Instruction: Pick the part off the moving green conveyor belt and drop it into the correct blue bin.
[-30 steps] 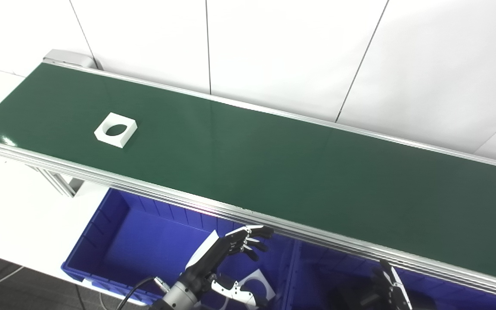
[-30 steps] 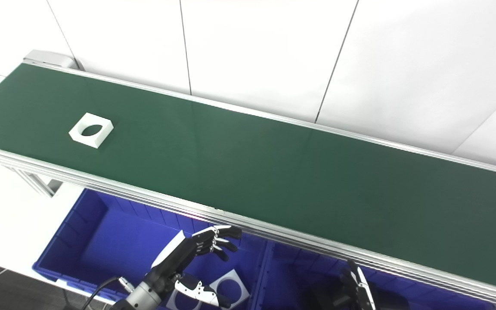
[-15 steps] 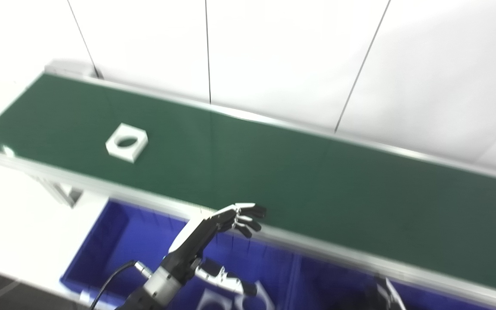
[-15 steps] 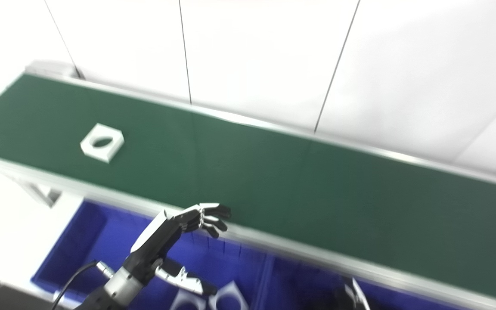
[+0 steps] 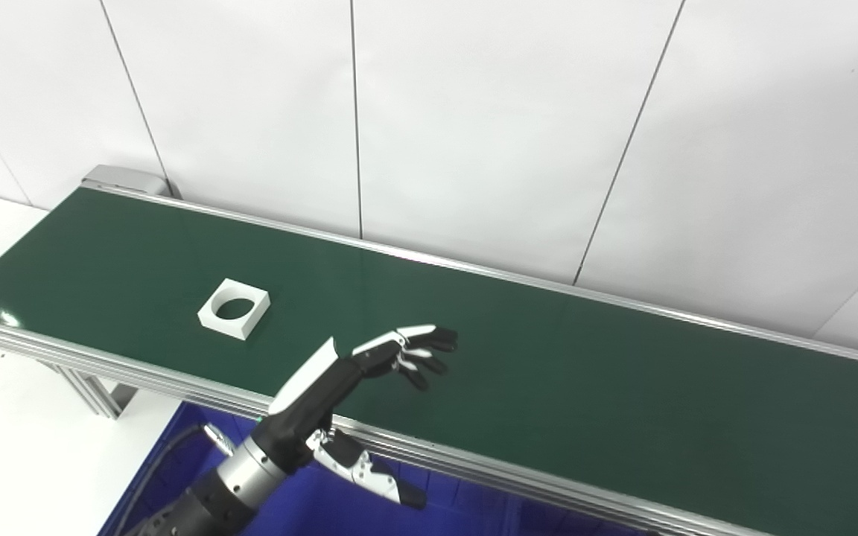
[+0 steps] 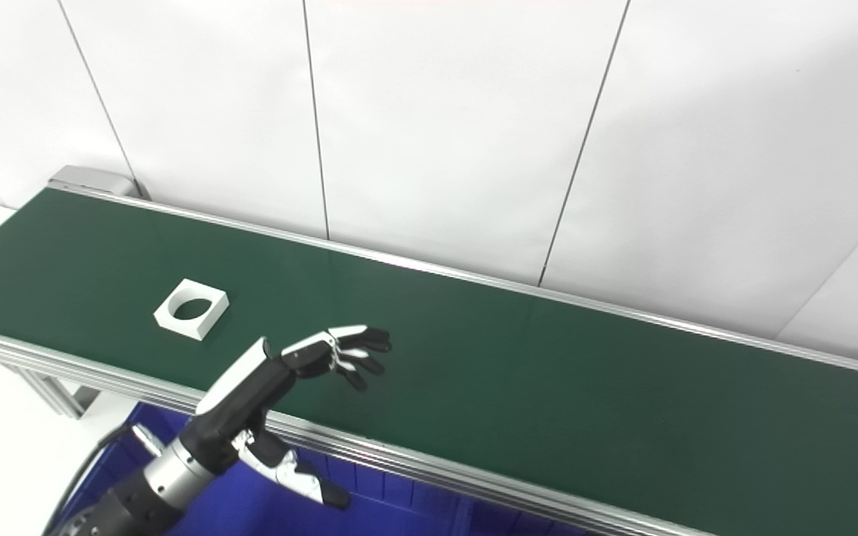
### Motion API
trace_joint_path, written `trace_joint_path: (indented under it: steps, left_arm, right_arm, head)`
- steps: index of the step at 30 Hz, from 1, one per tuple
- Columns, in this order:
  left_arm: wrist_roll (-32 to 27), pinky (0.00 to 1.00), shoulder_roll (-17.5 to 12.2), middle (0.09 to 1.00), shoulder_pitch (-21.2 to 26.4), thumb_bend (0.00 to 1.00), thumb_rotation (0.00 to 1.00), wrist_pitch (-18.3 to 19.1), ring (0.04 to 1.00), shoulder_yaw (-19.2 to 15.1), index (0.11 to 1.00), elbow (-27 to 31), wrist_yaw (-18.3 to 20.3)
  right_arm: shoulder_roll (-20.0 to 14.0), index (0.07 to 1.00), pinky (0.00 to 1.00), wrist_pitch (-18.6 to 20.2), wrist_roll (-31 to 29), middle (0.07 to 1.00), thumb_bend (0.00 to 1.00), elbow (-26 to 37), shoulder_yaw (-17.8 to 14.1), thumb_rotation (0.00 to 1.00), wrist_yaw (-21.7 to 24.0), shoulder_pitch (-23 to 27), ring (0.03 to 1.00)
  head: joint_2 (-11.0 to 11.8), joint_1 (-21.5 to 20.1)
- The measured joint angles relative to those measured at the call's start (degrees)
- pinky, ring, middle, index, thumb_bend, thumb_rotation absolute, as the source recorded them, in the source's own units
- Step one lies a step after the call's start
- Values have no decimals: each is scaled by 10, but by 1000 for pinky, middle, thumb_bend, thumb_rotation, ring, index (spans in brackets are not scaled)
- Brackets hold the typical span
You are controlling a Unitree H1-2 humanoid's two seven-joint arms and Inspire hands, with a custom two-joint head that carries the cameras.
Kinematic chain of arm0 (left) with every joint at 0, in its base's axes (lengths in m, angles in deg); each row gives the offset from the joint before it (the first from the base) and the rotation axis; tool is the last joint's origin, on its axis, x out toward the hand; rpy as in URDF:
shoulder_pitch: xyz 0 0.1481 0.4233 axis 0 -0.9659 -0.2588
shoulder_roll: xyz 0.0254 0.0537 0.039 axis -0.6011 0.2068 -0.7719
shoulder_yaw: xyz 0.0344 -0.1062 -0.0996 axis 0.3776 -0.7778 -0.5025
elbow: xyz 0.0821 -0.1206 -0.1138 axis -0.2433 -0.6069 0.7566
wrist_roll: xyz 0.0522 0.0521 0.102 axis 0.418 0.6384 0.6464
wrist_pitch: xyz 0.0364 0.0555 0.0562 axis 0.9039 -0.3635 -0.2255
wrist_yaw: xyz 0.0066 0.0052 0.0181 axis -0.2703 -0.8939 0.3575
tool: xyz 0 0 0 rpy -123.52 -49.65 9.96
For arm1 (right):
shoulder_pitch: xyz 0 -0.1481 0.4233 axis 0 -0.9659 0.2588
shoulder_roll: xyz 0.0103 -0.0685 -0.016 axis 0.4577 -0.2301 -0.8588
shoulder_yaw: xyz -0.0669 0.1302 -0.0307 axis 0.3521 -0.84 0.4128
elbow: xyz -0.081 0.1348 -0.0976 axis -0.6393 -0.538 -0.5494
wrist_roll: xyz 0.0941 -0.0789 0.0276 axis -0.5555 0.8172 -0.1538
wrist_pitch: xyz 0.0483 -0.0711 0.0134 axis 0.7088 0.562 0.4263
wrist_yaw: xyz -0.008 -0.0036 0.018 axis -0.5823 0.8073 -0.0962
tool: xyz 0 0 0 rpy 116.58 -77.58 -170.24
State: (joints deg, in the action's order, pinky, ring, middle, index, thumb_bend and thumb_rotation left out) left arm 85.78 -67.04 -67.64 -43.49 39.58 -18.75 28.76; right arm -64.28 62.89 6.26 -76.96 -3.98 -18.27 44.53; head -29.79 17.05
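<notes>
In my left eye view, my left hand (image 5: 339,380) reaches over the near rail (image 5: 474,465) of the green conveyor belt (image 5: 548,372), holding nothing. Its fingers (image 5: 418,350) are spread and slightly curled above the belt, and the thumb (image 5: 369,473) hangs down apart from them, over the blue bin (image 5: 429,514) below the rail. The white square part (image 5: 234,308), with its round hole, lies flat on the belt to the left of my fingers and a little farther back, well apart from them. My right hand is out of sight here.

In my right eye view, the same left hand (image 6: 280,376) stretches across the rail (image 6: 414,458) with its fingers (image 6: 351,350) open over the green belt (image 6: 511,357), touching nothing. The part (image 6: 191,308) rests on the belt to the left of the hand, clear of the fingertips and nearer the belt's left end. A strip of the blue bin (image 6: 369,506) shows under the rail beneath my wrist. My right hand does not appear in this view either.
</notes>
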Motion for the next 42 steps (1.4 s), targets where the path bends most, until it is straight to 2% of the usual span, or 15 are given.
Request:
trace_joint_path:
  steps: [4,7,10,13,16,24,29,33,37,42]
  left_arm:
    - [15,671,-18,883,14,879,183,22,815,-21,891,8,17]
    - [29,725,-28,896,27,846,204,27,829,-34,898,6,28]
    - [39,704,-45,898,47,836,183,44,824,-49,892,0,41]
    - [41,724,-63,903,69,829,173,50,840,-63,892,-20,50]
    - [51,805,-77,911,88,823,199,64,878,-71,903,-32,56]
    - [93,871,-114,942,128,816,193,76,927,-71,926,-98,78]
    - [126,881,-117,951,149,838,224,90,934,-68,925,-116,88]
    - [151,881,-128,985,172,851,190,109,956,-68,935,-156,93]
    - [176,869,-134,982,190,872,191,105,951,-68,946,-191,87]
    - [198,875,-143,975,201,885,187,82,949,-65,959,-238,79]
  right_arm:
    - [-2,861,679,0,-4,781,858,-4,10,171,-12,4,735]
    - [-6,861,690,0,-9,779,840,-4,15,171,-16,9,741]
    - [-8,859,692,0,-12,778,840,-5,19,167,-16,12,743]
    - [-10,852,677,0,-17,767,845,-6,20,152,-16,13,732]
    - [-12,847,704,0,-19,759,845,-15,24,142,-23,14,728]
    - [-22,845,714,0,-21,757,836,-15,34,126,-33,17,727]
    - [-23,844,708,0,-23,748,839,-15,37,118,-37,19,722]
    - [-26,841,698,0,-22,745,842,-15,43,122,-48,25,717]
    - [-32,840,695,0,-23,740,841,-15,49,117,-56,26,710]
    - [-35,840,668,0,-27,742,846,-15,55,106,-59,26,703]
  head:
    - [1,1]
    - [2,2]
    - [3,4]
    - [4,4]
    - [4,6]
    - [4,11]
    - [4,16]
    - [4,18]
    - [7,19]
    - [11,20]
